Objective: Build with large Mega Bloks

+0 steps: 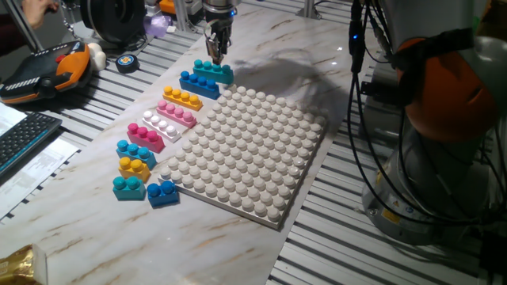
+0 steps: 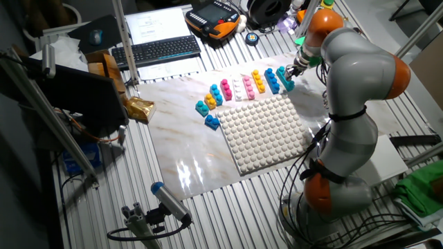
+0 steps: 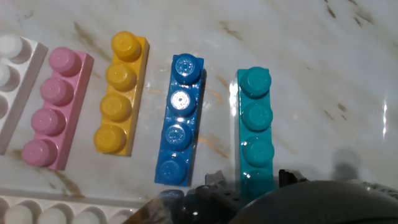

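Observation:
Six long Mega Bloks lie side by side on the marble top, left of the baseplate (image 1: pixel 245 146). They are teal (image 1: pixel 212 71), blue (image 1: pixel 198 84), orange-yellow (image 1: pixel 182 98), pink (image 1: pixel 176 112), white (image 1: pixel 161 124) and magenta (image 1: pixel 146 136). My gripper (image 1: pixel 215 54) hangs straight down over the teal brick (image 3: pixel 255 130). In the hand view its fingertips (image 3: pixel 214 180) straddle that brick's near end with small gaps on both sides, so the gripper (image 3: pixel 252 179) is open. The brick's fourth stud is hidden under the hand. The blue brick (image 3: pixel 180 121) lies just beside it.
Short bricks sit at the near end of the row: light blue (image 1: pixel 132 150), yellow (image 1: pixel 134 167), teal (image 1: pixel 128 187), blue (image 1: pixel 162 192). A keyboard (image 1: pixel 24 134) and a teach pendant (image 1: pixel 47 71) lie left of the marble top. The robot's base (image 1: pixel 444 119) stands to the right.

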